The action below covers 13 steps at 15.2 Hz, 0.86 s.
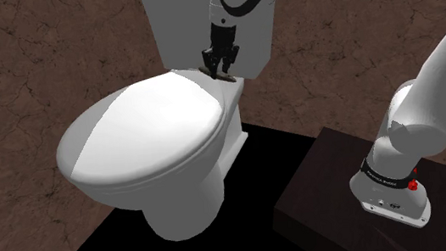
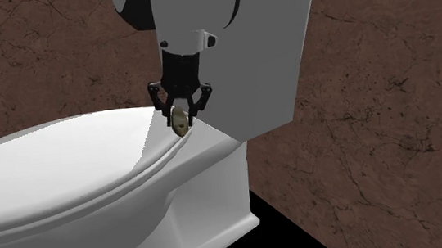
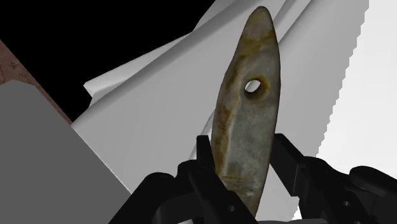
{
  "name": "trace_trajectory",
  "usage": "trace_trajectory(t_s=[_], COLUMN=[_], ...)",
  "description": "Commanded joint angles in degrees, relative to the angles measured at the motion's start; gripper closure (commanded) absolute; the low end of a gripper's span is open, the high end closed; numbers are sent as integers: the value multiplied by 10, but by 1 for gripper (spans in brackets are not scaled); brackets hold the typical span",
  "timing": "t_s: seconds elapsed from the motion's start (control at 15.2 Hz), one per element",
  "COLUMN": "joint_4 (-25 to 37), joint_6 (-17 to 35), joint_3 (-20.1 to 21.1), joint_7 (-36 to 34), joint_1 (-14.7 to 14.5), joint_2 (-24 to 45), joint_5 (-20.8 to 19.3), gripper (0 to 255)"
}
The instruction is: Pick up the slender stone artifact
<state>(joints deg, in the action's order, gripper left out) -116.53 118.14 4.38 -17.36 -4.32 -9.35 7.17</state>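
Wrist view: fingers point(image 3: 287, 162) pinch stone point(image 3: 248, 108) by its broad end, holed half sticking out, at lid's point(image 1: 141, 129) 2 o'clock by tank point(image 1: 176, 23) in shoulder view; grasp looks made, so next = straight lift w/ firm grip.

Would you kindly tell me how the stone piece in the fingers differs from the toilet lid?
The stone piece is mottled grey-tan; the toilet lid is plain white. The stone piece is slender, pointed, with a hole; the lid is broad and oval. The stone piece is clasped roughly level by the fingers; the lid lies shut. Both have curved edges.
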Motion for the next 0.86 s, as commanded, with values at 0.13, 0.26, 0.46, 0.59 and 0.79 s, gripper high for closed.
trace_trajectory(t_s=[0.13, 0.26, 0.46, 0.59, 0.79], joint_4=[28, 43, 66, 83, 92], joint_6=[-30, -45, -68, -84, -93], joint_3=[0, 0, -1, -1, -1], joint_7=[-4, -5, -8, -9, -10], joint_1=[0, 0, 1, 1, 1], joint_2=[-2, -3, -3, -2, -1], joint_5=[-2, -2, -4, -4, -5], gripper=[255, 255, 255, 255, 255])
